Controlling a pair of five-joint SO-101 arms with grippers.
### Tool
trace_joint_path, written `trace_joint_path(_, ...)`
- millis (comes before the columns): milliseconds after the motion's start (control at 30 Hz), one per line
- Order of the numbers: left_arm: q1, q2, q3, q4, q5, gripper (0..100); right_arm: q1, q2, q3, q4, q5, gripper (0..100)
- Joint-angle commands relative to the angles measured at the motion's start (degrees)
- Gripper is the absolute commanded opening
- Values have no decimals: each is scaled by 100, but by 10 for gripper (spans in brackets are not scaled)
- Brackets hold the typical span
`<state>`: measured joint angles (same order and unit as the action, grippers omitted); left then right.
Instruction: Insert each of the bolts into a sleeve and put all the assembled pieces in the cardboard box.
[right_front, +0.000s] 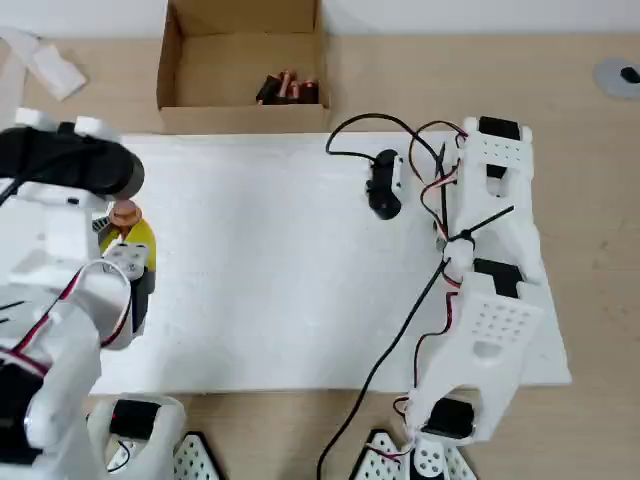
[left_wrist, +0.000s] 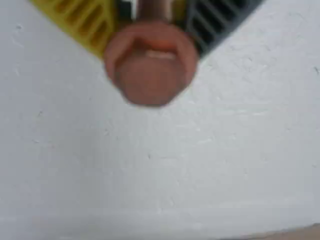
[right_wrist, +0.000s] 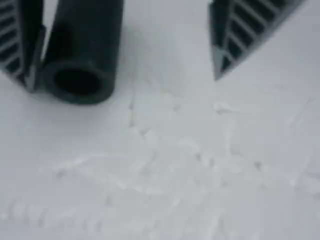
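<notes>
Wooden tabletop (right_front: 590, 200) carries a white foam mat (right_front: 270, 260) in the high view. A cardboard box (right_front: 168, 60) stands just beyond the mat's far edge, left of the middle. A few copper-and-black assembled pieces (right_front: 290, 90) lie in its near right corner. At the mat's left edge, the left gripper (right_front: 125, 228), with one yellow finger, has a copper bolt (right_front: 125, 212) in it. Right of the middle and toward the far side, the right gripper (right_front: 383, 195) points down at the mat, with black and red cables looping beside it.

Seen from the left wrist, the yellow and black fingers are clamped on the bolt's shank, and its hexagonal head hangs close above the mat.

Seen from the right wrist, the jaws stand wide apart. A black sleeve (right_wrist: 82, 55) lies on the mat against one finger, its hollow end facing the camera, well apart from the other finger.
</notes>
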<state>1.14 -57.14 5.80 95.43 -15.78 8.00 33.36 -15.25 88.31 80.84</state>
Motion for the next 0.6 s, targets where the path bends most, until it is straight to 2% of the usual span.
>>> trace_joint_path(0,-26,-75,-53,123,26,3,198,101,-532,-123,-70,322)
trace_joint_path(400,-26,-189,-53,193,18,3,426,171,-514,-158,-53,315)
trace_joint_path(567,-26,-189,-53,193,18,3,444,171,-488,-132,-53,175)
